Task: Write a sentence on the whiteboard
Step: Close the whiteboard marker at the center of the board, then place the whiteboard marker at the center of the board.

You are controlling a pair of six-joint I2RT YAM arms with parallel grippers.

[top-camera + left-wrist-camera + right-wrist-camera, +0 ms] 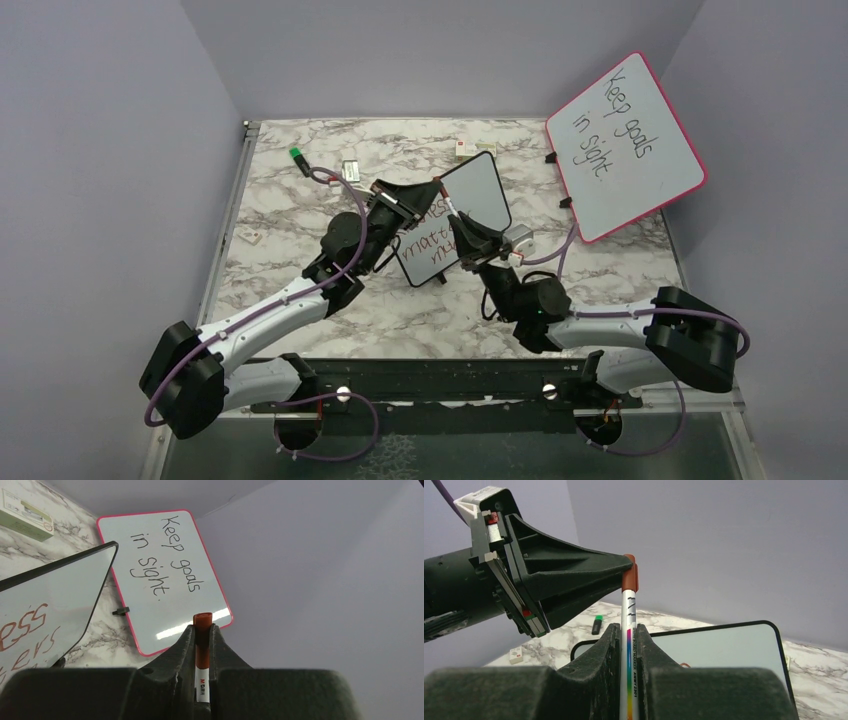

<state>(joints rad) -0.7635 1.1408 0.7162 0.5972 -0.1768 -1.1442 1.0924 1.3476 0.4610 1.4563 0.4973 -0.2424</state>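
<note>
Right gripper (628, 631) clamps the marker (629, 605); whiteboard (724, 650) behind it.

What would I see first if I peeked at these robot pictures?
Mid-table, the left pincer and right pincer both pinch one white marker with a red-brown cap. Beside them sits a small black-framed whiteboard with red-brown writing. A big pink-framed board reading "Keep goals in sight" stands at the far right.

The left gripper (437, 185) hides part of the sentence (431, 240); the left wrist view crops it; the marker's (629, 630) tail is hidden.
</note>
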